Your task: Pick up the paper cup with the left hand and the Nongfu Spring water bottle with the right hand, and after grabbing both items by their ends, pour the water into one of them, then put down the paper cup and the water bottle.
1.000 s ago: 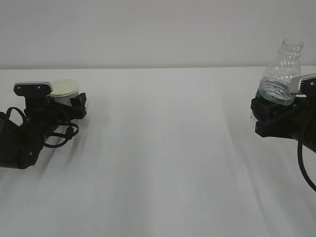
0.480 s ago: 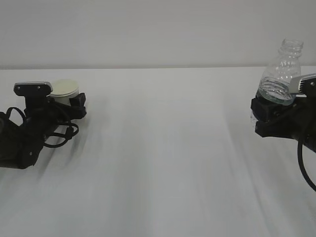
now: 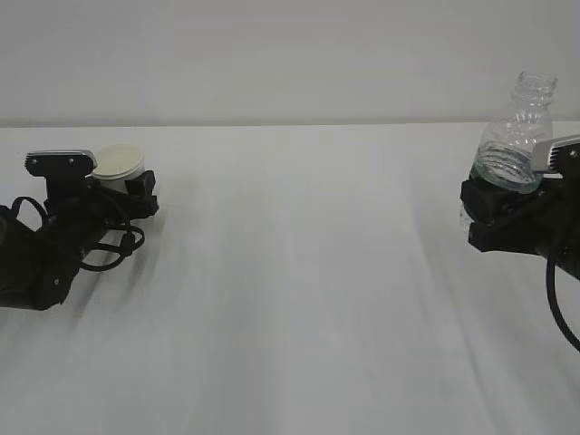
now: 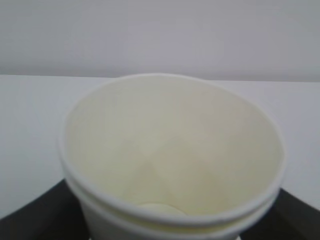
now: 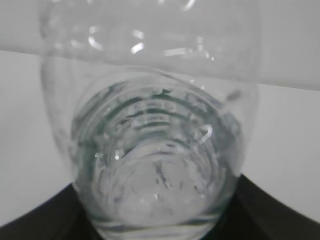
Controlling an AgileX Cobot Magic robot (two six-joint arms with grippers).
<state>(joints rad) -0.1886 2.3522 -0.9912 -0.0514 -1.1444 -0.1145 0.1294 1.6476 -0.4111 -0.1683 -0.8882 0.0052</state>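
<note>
You can't see the cup's (image 3: 119, 162) lower body: the left tool (image 3: 136, 195) and its camera box hide it, and the left wrist view cuts off its base. The right tool (image 3: 497, 213) covers the bottle's (image 3: 514, 136) bottom and label. The right arm runs off the right edge. Both wrist views are blurred.
</note>
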